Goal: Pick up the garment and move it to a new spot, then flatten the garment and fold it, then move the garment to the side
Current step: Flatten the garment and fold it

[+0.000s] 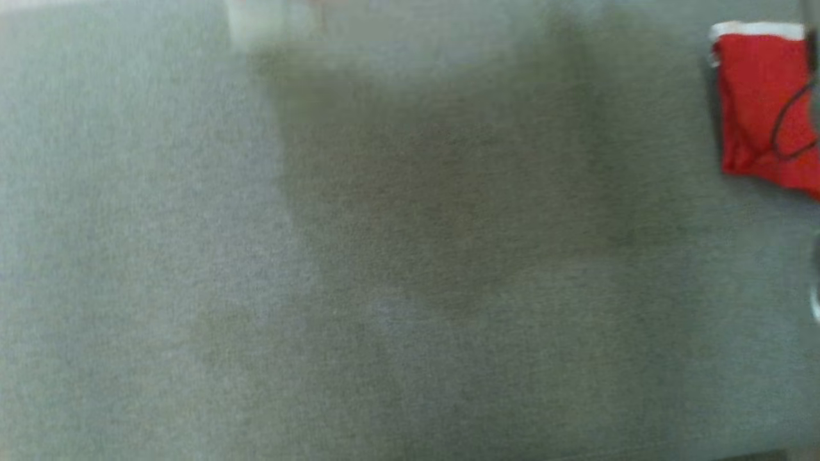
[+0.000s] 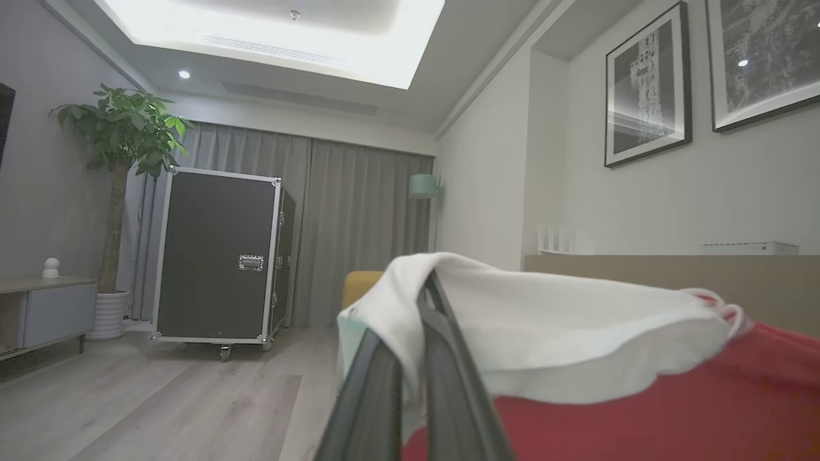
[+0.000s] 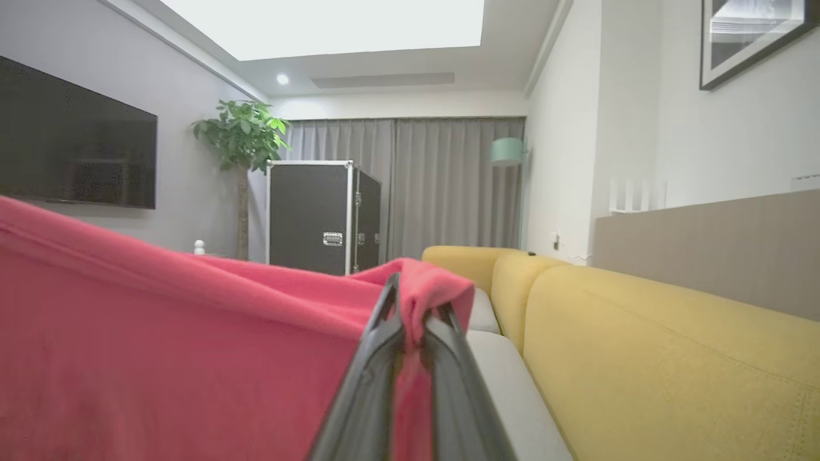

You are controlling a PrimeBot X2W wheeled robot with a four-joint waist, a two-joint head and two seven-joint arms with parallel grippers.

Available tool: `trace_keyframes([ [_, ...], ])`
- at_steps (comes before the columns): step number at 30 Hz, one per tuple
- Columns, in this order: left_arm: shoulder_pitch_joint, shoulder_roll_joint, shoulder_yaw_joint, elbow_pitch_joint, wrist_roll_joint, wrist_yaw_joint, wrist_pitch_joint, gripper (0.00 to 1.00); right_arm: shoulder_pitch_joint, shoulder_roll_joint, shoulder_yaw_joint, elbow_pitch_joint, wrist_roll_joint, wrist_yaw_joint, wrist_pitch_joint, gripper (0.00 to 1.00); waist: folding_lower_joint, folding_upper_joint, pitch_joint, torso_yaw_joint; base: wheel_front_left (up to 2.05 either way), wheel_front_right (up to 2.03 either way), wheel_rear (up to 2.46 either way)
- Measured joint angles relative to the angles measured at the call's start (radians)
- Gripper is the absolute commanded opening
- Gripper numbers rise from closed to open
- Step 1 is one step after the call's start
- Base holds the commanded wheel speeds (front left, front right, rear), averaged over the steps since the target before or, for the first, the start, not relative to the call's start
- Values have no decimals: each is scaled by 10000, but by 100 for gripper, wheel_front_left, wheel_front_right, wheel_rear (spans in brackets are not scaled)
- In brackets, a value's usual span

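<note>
- Head view: blurred. Red fabric garment, not the held one, with white trim (image 1: 759, 109) at upper right edge of view, over grey textile surface (image 1: 320, 256).
- Left wrist view: left fingers (image 2: 451, 384) pinched narrow on garment's white-trimmed edge; red cloth spreads to lower right.
- Right wrist view: right fingers (image 3: 464, 403) pinched on red fold, near yellow upholstered sofa (image 3: 640, 346).
- Step, as judged: first, garment held for transfer.
- Next move calls for: carry to bare spot, lower with edge taut, release both grips.

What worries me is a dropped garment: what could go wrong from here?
The left gripper pinches just the white hem, the right gripper a small fold of the red garment; either could slip. The head view is blurred, the held garment not plainly in it, so placement may be misjudged.
</note>
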Motion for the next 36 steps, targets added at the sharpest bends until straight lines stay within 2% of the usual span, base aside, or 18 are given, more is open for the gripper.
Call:
trace_keyframes([
  [3,-526,-221,-201,1012,148,-293,-439,0,-514,52,56,1083,-148,2,-339,0,0,0,312,168,0,0,0],
  [8,28,-522,-596,2336,182,-731,-955,0,98,161,986,2516,-44,2,-433,0,-3,0,447,411,0,0,0],
  [13,1590,-786,-1252,3118,153,-949,-1076,0,1387,146,2324,3475,581,2,0,0,-4,0,251,524,0,0,0],
  [17,3360,-742,-1822,3336,-128,-1037,-771,0,2335,65,3615,3567,1304,2,734,0,-5,0,-59,574,0,0,0],
  [20,4723,-489,-2677,2976,-585,-1110,270,0,3071,-238,4692,3193,2040,2,1400,0,-6,0,-360,604,0,0,0],
  [24,6360,330,-3521,1580,-1530,-1112,1106,0,3816,-951,5787,2447,3135,2,1983,0,-7,0,-759,629,0,0,0],
  [27,7115,1066,-3766,518,-2219,-1112,1607,0,4009,-1444,6554,1801,3751,2,2224,0,-7,0,-1043,630,0,0,0],
  [36,9037,2646,-3921,-2006,-3856,-1076,3108,0,4584,-2468,8192,514,5522,2,2882,0,-6,1,-1948,524,0,0,0],
])
